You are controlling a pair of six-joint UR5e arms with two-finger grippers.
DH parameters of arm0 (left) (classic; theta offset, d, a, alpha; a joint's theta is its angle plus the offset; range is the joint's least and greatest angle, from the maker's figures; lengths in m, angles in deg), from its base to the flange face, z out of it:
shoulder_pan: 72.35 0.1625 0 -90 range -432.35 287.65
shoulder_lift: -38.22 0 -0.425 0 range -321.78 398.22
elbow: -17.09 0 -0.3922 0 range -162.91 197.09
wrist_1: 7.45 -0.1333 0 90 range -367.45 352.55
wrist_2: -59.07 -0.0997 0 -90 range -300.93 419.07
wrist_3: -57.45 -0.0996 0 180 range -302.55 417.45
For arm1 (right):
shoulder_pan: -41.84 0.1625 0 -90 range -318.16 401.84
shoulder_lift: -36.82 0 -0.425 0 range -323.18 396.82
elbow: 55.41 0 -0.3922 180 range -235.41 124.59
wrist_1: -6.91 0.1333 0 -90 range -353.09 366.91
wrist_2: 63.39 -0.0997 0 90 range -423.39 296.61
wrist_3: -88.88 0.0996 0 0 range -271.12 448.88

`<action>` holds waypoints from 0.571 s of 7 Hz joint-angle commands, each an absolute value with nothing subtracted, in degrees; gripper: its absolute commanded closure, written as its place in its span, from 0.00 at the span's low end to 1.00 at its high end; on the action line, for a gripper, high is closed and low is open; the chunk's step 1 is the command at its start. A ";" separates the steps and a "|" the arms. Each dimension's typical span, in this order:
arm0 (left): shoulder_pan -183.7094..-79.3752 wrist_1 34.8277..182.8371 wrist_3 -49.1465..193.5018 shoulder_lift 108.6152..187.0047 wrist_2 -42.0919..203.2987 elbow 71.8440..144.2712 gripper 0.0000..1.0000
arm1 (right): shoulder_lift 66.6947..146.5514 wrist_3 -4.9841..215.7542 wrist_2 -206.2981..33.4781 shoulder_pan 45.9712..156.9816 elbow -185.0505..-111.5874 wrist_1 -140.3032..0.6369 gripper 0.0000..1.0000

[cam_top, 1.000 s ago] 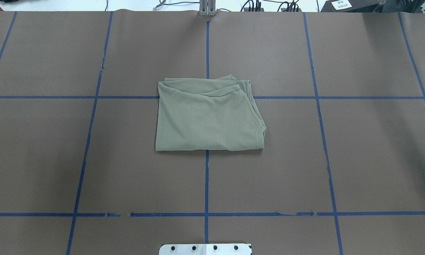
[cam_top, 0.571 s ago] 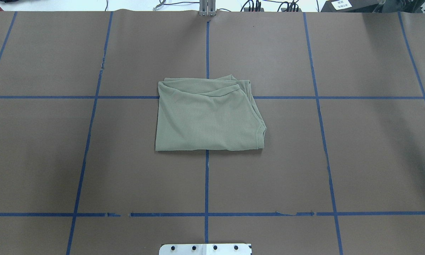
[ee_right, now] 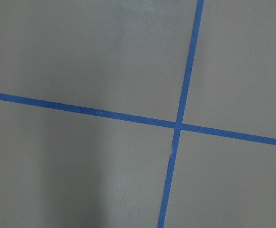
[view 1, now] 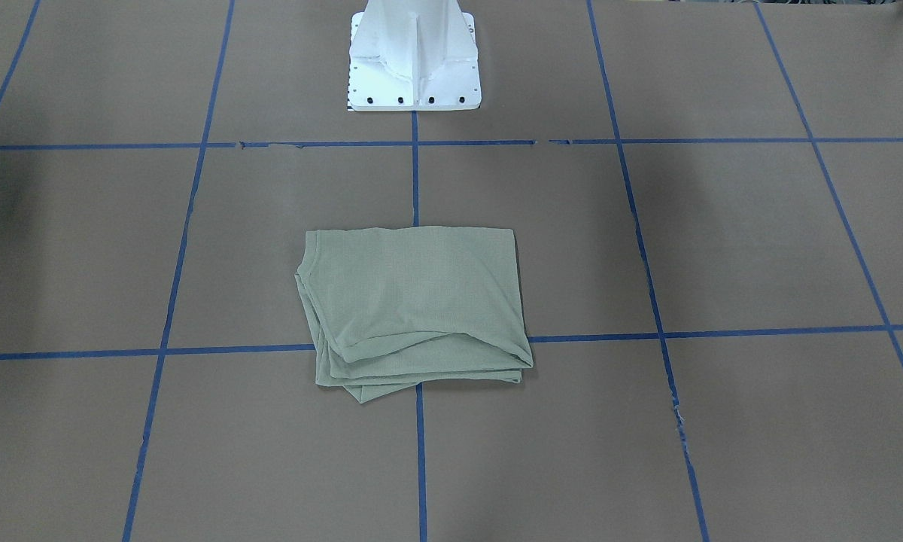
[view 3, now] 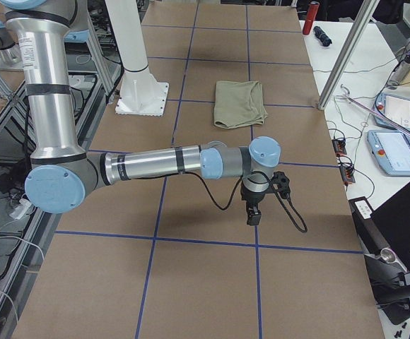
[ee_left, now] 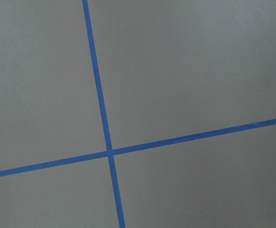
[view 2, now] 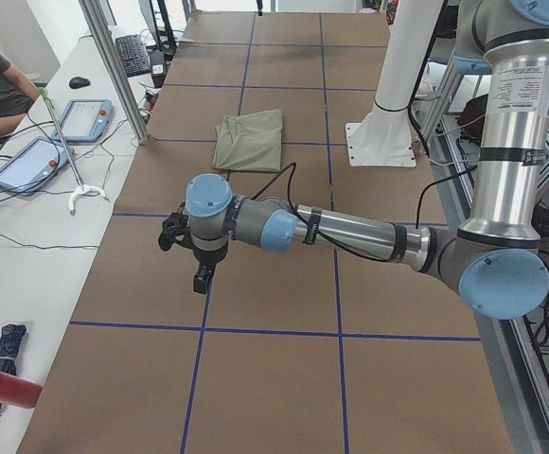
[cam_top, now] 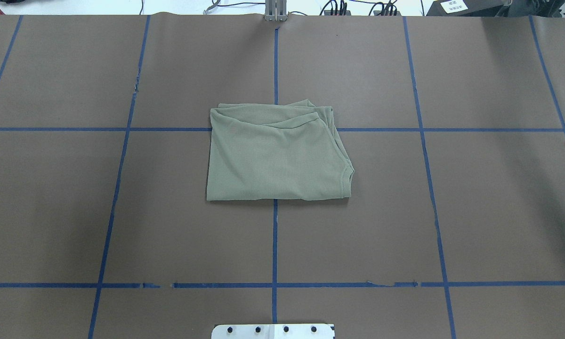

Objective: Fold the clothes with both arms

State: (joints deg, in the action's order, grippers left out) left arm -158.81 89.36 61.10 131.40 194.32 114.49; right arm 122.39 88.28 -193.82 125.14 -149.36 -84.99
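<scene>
Nothing shifted since earlier overhead frames: shirt (cam_top: 275,157) lies folded at centre of table (cam_top: 122,212), layered hems fanned toward 12 o'clock. Left gripper (view 2: 202,279), right gripper (view 3: 253,214) parked well apart; finger state you cannot tell. Treat folding as likely complete.

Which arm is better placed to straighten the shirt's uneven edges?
Right, probably. The left arm and right arm both hang well away from the shirt, but its staggered layers face the robot's right side.
</scene>
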 commanded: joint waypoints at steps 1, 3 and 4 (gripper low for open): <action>-158.74 89.23 60.96 131.73 194.25 115.43 0.00 | 123.74 88.36 -195.83 125.08 -148.49 -81.24 0.00; -158.57 89.32 60.96 132.25 194.25 115.79 0.00 | 124.62 88.27 -197.76 125.08 -148.66 -81.15 0.00; -158.48 89.23 60.96 132.43 194.25 115.88 0.00 | 124.62 88.27 -198.03 125.08 -148.66 -81.15 0.00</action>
